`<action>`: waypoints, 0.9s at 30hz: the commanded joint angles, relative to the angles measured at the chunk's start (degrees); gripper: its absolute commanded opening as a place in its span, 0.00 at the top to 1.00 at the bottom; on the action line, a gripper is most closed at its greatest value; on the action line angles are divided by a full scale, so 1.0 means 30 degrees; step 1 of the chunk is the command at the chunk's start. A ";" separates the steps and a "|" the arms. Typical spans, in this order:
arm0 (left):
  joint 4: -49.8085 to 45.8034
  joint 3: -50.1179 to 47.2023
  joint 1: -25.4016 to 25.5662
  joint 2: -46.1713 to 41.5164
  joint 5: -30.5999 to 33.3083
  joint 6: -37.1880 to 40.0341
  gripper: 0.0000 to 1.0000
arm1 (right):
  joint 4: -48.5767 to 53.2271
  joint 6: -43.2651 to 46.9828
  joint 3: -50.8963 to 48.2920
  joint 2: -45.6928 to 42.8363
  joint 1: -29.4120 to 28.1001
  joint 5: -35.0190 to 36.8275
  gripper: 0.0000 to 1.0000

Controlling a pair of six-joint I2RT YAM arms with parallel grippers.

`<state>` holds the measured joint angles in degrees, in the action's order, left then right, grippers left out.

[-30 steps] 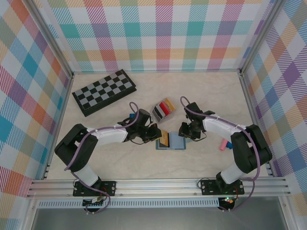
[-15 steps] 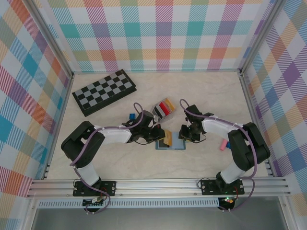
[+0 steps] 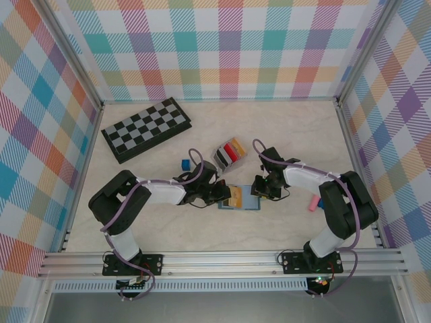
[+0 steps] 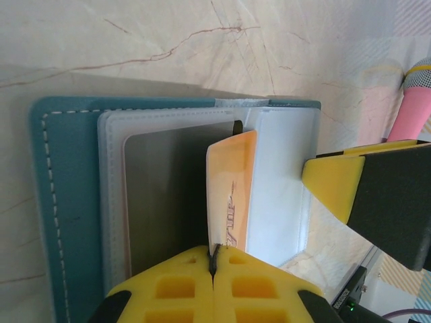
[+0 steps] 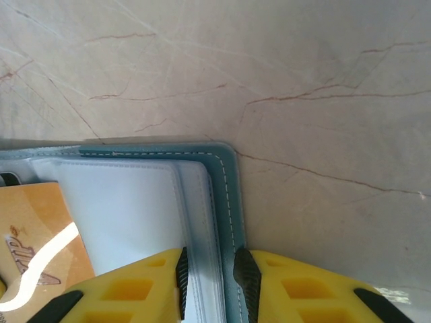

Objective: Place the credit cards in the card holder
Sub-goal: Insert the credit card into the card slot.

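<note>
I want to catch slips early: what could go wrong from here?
The left gripper pinches the orange card only at one edge, so it may pivot or slip. The right gripper's open fingers straddle one edge of the wallet; it could drag along. The card holder is partly full, so free slots look tight.

Beige marbled table (image 3: 283, 128), chessboard (image 3: 146, 129), blue cube (image 3: 184, 163), card holder (image 3: 227, 153), blue-grey wallet (image 3: 249, 204)

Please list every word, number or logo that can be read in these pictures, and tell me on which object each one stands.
"VIP": it appears so, in slanted letters on the orange-tan plastic card, clearest in the right wrist view.
Teal stitched wallet: no text visible.
Black-and-grey chessboard: no text visible.
Black, white and red upright cards: too small to read.
</note>
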<state>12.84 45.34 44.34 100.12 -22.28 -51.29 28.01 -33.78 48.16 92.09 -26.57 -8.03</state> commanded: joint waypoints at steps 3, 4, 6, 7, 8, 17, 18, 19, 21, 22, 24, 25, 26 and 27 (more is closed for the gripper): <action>-0.0665 -0.0288 0.0384 0.0406 0.0593 0.0199 0.99 | -0.0809 0.0085 -0.0439 0.1257 -0.0080 -0.0560 0.70; -0.0497 -0.0185 0.0420 0.0557 0.0530 0.0157 0.99 | -0.0838 0.0072 -0.0466 0.1294 -0.0080 -0.0597 0.70; -0.0307 0.0104 0.0508 0.0966 0.0454 0.0104 0.98 | -0.0926 0.0069 -0.0497 0.1276 -0.0080 -0.0688 0.70; -0.0200 0.0235 0.0564 0.1122 0.0424 0.0078 0.98 | -0.0943 0.0044 -0.0479 0.1308 -0.0063 -0.0746 0.70; -0.0153 0.0446 0.0612 0.1294 0.0397 0.0075 0.98 | -0.0970 0.0017 -0.0496 0.1338 -0.0072 -0.0801 0.70; -0.0112 0.1190 0.0763 0.1977 0.0020 0.0163 0.95 | -0.1016 -0.0063 -0.0514 0.1289 -0.0080 -0.0867 0.70; -0.0171 0.1270 0.0788 0.2028 -0.0064 0.0218 0.94 | -0.1008 -0.0078 -0.0492 0.1292 -0.0073 -0.0867 0.70; -0.0193 0.1310 0.0816 0.2067 -0.0134 0.0250 0.94 | -0.1057 -0.0080 -0.0489 0.1290 -0.0078 -0.0867 0.70; -0.0352 0.1458 0.0895 0.2100 -0.0303 0.0387 0.93 | -0.1015 -0.0107 -0.0457 0.1323 -0.0080 -0.0911 0.70; -0.0425 0.1510 0.0924 0.2099 -0.0350 0.0450 0.92 | -0.1044 -0.0091 -0.0468 0.1322 -0.0080 -0.0951 0.70; -0.0708 0.1784 0.1037 0.2174 -0.0366 0.0649 0.90 | -0.1047 -0.0100 -0.0465 0.1315 -0.0080 -0.0963 0.70; -0.0905 0.1965 0.1083 0.2234 -0.0360 0.0745 0.90 | -0.1042 -0.0107 -0.0435 0.1319 -0.0073 -0.0955 0.70; -0.1116 0.2186 0.1174 0.2303 -0.0391 0.0897 0.89 | -0.1046 -0.0107 -0.0435 0.1322 -0.0080 -0.0957 0.70; -0.1334 0.2401 0.1237 0.2367 -0.0395 0.1041 0.88 | -0.1014 -0.0107 -0.0437 0.1323 -0.0080 -0.0955 0.70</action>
<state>13.32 50.76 46.11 105.32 -23.40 -50.46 27.92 -33.80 48.21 92.47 -25.96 -9.21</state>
